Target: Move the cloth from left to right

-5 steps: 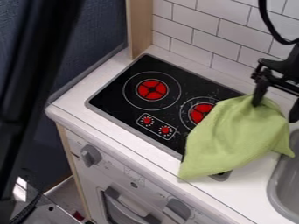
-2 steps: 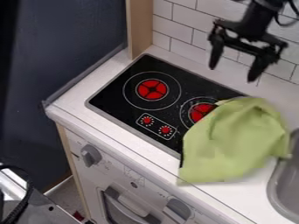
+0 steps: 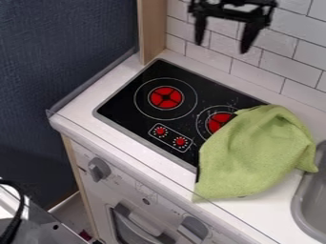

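Observation:
High at the top edge, in front of the tiled wall, my gripper (image 3: 222, 46) hangs open with nothing between its fingers. Well below it and to the right, the green cloth (image 3: 255, 152) lies rumpled on the white counter. It covers the right end of the black stovetop (image 3: 137, 107) and part of the right burner. One corner of the cloth rests by the sink's rim, and its lower corner lies at the counter's front edge. Cloth and gripper are apart.
A grey sink (image 3: 302, 209) is at the right edge. The white tiled wall (image 3: 277, 71) rises behind the counter. A wooden post (image 3: 151, 28) stands at the stove's back left, and the oven front with knobs (image 3: 98, 169) is below.
My gripper has let go of the cloth, then moved up and to the left. The cloth has settled flatter on the counter. The dark shape at the left has gone from view.

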You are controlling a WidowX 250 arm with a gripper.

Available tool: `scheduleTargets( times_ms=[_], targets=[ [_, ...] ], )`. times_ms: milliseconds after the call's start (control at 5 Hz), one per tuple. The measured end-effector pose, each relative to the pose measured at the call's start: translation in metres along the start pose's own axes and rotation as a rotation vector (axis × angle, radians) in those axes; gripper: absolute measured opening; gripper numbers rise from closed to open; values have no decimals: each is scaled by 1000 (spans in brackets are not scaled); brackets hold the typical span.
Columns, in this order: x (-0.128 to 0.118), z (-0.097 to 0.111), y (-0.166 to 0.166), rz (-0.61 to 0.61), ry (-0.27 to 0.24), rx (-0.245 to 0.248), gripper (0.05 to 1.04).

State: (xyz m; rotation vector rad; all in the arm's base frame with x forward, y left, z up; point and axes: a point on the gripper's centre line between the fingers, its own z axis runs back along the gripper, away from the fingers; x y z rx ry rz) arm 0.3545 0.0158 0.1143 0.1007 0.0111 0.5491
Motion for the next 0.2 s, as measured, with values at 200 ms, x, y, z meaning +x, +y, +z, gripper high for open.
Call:
scheduleTargets(
  times_ms=[200],
  targets=[
    [-2, -19, 33, 63, 72, 18, 1001]
  ],
)
